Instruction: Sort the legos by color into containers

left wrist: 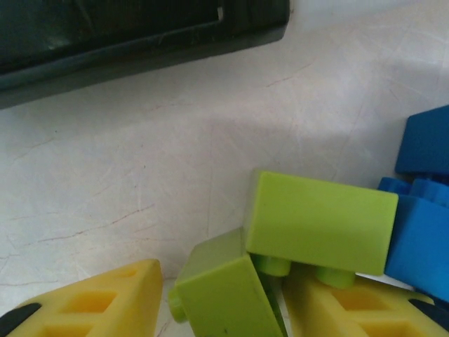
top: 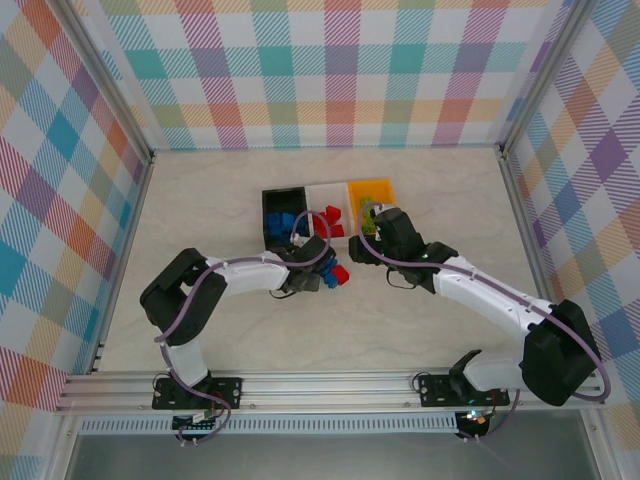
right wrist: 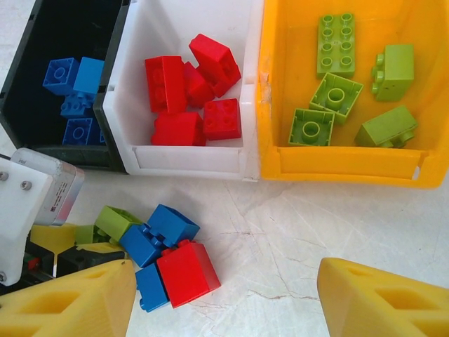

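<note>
From above, the left gripper is down at the small pile of legos near the black bin. Its wrist camera shows more: yellow fingers on both sides of a green brick. I cannot tell if they squeeze it. The right wrist camera looks into the bins. Blue bricks are in the black one, red bricks are in the white bin, and green pieces are in the orange bin. The right gripper is partly open, holding nothing.

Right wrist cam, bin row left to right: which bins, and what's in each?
black bin with blue legos → white bin with red legos → orange bin with lime green legos
</note>
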